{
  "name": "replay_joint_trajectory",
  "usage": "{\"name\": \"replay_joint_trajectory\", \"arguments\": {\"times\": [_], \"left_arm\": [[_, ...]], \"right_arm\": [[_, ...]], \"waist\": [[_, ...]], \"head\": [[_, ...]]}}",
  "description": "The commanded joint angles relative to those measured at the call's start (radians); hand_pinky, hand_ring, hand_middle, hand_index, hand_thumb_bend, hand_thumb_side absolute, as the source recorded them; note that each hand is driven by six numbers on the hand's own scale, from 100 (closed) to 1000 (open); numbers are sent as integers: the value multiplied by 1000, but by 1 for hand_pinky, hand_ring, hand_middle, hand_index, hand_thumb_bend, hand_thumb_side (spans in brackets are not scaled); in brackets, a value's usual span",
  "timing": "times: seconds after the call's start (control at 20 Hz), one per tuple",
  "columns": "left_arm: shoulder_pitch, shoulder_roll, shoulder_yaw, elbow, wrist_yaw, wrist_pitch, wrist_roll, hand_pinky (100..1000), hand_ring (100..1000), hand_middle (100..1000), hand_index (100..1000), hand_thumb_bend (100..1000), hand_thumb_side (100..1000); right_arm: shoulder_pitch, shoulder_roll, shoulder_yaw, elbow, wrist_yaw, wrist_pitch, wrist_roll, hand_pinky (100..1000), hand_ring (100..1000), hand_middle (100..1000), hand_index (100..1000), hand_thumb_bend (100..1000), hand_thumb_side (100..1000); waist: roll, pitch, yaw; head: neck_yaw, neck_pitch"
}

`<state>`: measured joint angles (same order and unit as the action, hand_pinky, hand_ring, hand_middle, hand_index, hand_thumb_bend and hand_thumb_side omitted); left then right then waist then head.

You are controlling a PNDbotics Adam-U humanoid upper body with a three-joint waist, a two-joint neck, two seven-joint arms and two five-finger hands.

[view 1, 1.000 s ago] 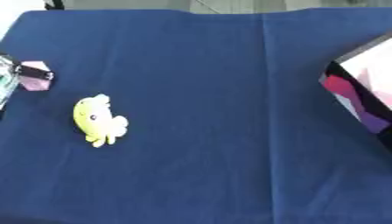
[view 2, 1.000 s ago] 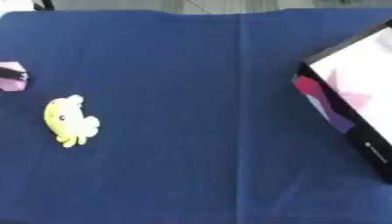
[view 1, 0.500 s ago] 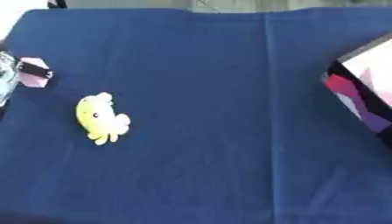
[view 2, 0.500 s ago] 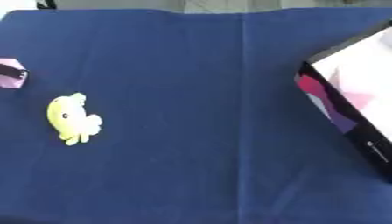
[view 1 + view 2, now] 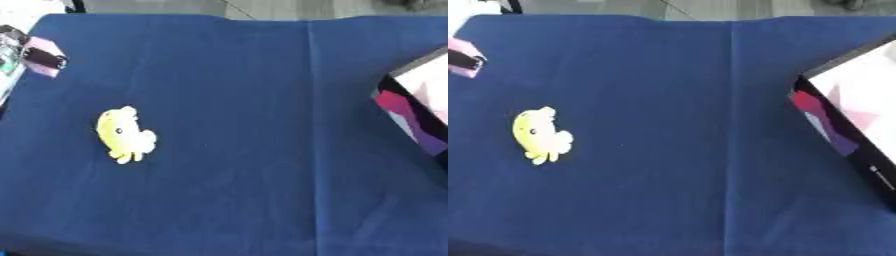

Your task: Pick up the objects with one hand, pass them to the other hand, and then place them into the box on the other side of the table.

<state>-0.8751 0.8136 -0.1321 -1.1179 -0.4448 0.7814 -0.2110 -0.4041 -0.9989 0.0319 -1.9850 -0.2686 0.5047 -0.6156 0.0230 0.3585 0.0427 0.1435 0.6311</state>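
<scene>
Blue cloth point(image 5: 236, 75) covers the whole table, one crease running front to back right of centre. Of my hands, only part of the left shows in either eye view, so I can't tell how their fingers stand or whether they hold anything.

Yellow toy point(image 5: 123, 135) lies flat on the cloth, left of centre, alone, well apart from everything else. Box point(image 5: 852, 112) sits at the right edge, dark rim, pale interior, partly cut off. At the far left edge, the pink-and-black end of my left hand.

My read: pick not yet started. The toy is on my left and the box on my right, so next I'd bring the left hand in over the toy, fingers open, and grasp it for the hand-over.
</scene>
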Motion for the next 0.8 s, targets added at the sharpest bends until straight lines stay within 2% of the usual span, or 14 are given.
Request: {"name": "replay_joint_trajectory", "arguments": {"times": [0.05, 0.15, 0.3, 0.35, 0.4, 0.45, 0.65, 0.8], "left_arm": [[28, 83, -14, -187, 62, -28, -4, 841, 800, 722, 628, 100, 241], [49, 96, -18, -245, 99, -19, 9, 841, 800, 722, 628, 100, 241], [59, 103, -23, -271, 126, -5, 26, 841, 800, 722, 628, 100, 241], [53, 97, -30, -280, 134, -8, 24, 813, 737, 670, 636, 100, 386], [37, 80, -47, -297, 146, -17, 16, 813, 730, 660, 636, 100, 351], [18, 61, -67, -318, 159, -29, 4, 812, 726, 661, 636, 100, 412], [-50, -21, -129, -411, 217, -85, -37, 807, 716, 658, 640, 100, 418], [-49, -28, -160, -480, 260, -128, -12, 801, 707, 648, 637, 100, 394]], "right_arm": [[-12, -46, -10, -15, 13, 191, -175, 700, 809, 780, 820, 185, 240], [-15, -47, -10, -15, 21, 191, -162, 700, 809, 780, 820, 185, 240], [-16, -47, -12, -15, 27, 192, -153, 700, 809, 780, 820, 185, 240], [-23, -52, -5, -15, 31, 189, -148, 714, 817, 789, 826, 241, 225], [-39, -58, 11, -15, 37, 179, -137, 719, 819, 788, 827, 357, 206], [-57, -60, 31, -15, 46, 167, -125, 720, 819, 792, 828, 264, 204], [-91, -43, 123, -15, 101, 110, -67, 725, 820, 795, 831, 284, 212], [-114, -8, 193, -15, 102, 67, -25, 714, 816, 792, 830, 265, 252]], "waist": [[-1, -32, 3], [-1, -33, 3], [-1, -33, 2], [-5, -39, -2], [-8, -43, -2], [-10, -45, 1], [-12, -47, 27], [-13, -48, 32]], "head": [[-11, 4], [-11, 4], [-11, 4], [-21, 5], [-30, 5], [-39, 4], [-81, -1], [-101, 0]]}}
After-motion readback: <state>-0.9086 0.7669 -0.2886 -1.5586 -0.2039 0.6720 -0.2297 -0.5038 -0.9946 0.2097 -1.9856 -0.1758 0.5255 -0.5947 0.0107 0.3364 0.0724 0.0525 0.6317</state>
